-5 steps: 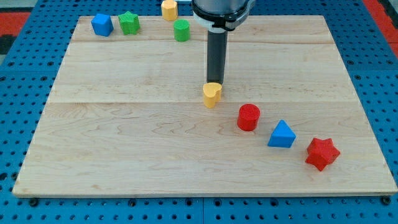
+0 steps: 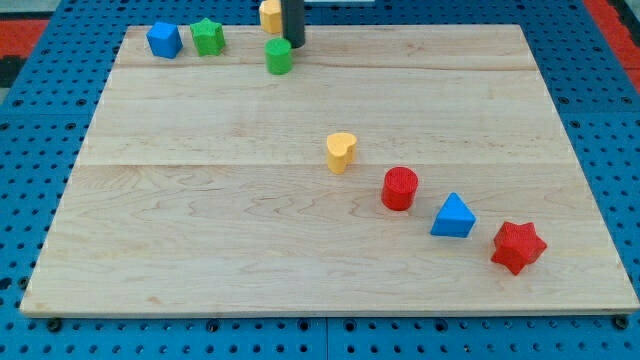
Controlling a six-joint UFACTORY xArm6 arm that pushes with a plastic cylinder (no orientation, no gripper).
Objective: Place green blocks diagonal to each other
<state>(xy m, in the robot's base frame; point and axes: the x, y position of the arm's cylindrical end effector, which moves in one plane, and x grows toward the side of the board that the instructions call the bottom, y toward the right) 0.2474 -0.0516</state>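
A green cylinder (image 2: 279, 56) stands near the view's top, left of centre. A green star-shaped block (image 2: 208, 37) sits further left along the top edge, next to a blue block (image 2: 164, 40). My tip (image 2: 293, 45) is at the view's top, touching the green cylinder's upper right side. A yellow block (image 2: 269, 14) is just left of the rod, partly cut by the frame's top.
A yellow heart-shaped block (image 2: 341, 152) lies near the board's middle. A red cylinder (image 2: 400, 188), a blue triangular block (image 2: 454, 216) and a red star block (image 2: 518, 246) run in a diagonal line toward the view's lower right. The wooden board (image 2: 200, 250) sits on a blue pegboard.
My tip has moved from beside the yellow heart up and left to the green cylinder. The green cylinder has shifted a little left and down.
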